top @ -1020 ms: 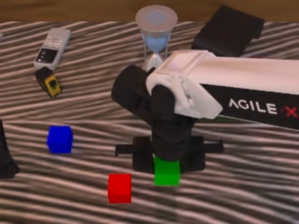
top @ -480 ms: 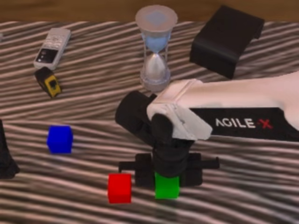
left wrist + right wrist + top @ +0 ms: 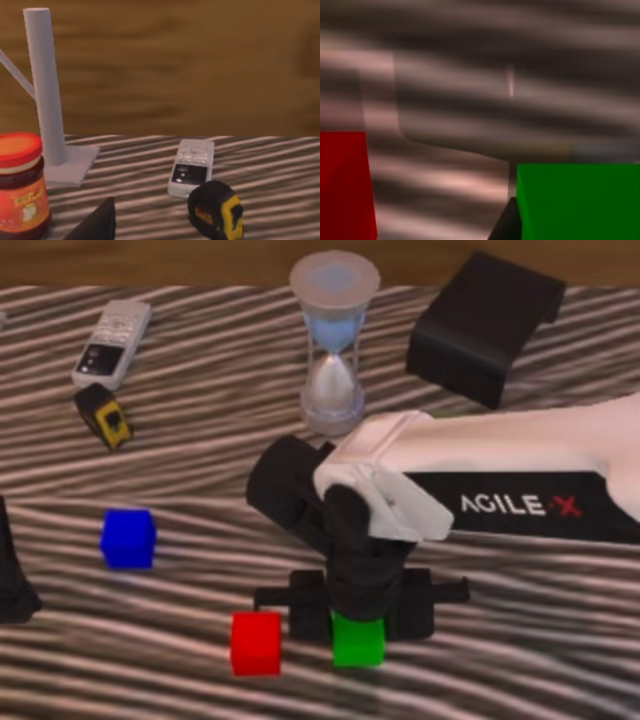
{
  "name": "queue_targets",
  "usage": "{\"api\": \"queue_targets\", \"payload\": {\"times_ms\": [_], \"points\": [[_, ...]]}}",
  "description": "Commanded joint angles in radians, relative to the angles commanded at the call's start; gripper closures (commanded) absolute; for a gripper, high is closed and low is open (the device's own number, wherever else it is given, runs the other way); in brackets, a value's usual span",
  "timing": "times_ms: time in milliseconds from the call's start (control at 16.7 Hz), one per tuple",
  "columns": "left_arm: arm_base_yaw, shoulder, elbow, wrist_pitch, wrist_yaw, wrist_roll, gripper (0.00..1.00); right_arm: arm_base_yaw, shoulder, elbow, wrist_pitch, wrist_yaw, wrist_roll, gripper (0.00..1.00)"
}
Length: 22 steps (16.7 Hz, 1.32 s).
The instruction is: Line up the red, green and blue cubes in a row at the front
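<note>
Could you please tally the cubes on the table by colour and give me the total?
Red cube: 1
Green cube: 1, under the right claw
Blue cube: 1
Total: 3 cubes

Open table (image 3: 180,640) left of red cube (image 3: 256,643); blue cube (image 3: 128,538) stands apart; hourglass (image 3: 334,340) blocks behind.

right gripper (image 3: 358,625) over green cube (image 3: 358,642) — beside red cube (image 3: 256,643)
</note>
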Motion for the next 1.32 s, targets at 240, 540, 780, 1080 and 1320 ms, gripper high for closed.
{"api": "queue_targets", "payload": {"times_ms": [240, 540, 780, 1080, 1320], "points": [[0.000, 0.000, 0.000, 0.000, 0.000, 0.000, 0.00, 0.000, 0.000, 0.000, 0.000, 0.000, 0.000, 0.25], [0.000, 0.000, 0.000, 0.000, 0.000, 0.000, 0.00, 0.000, 0.000, 0.000, 0.000, 0.000, 0.000, 0.00], [0.000, 0.000, 0.000, 0.000, 0.000, 0.000, 0.00, 0.000, 0.000, 0.000, 0.000, 0.000, 0.000, 0.00], [0.000, 0.000, 0.000, 0.000, 0.000, 0.000, 0.00, 0.002, -0.006, 0.016, -0.017, -0.001, 0.001, 0.00], [0.000, 0.000, 0.000, 0.000, 0.000, 0.000, 0.00, 0.011, -0.054, 0.102, -0.159, -0.002, 0.002, 0.00]]}}
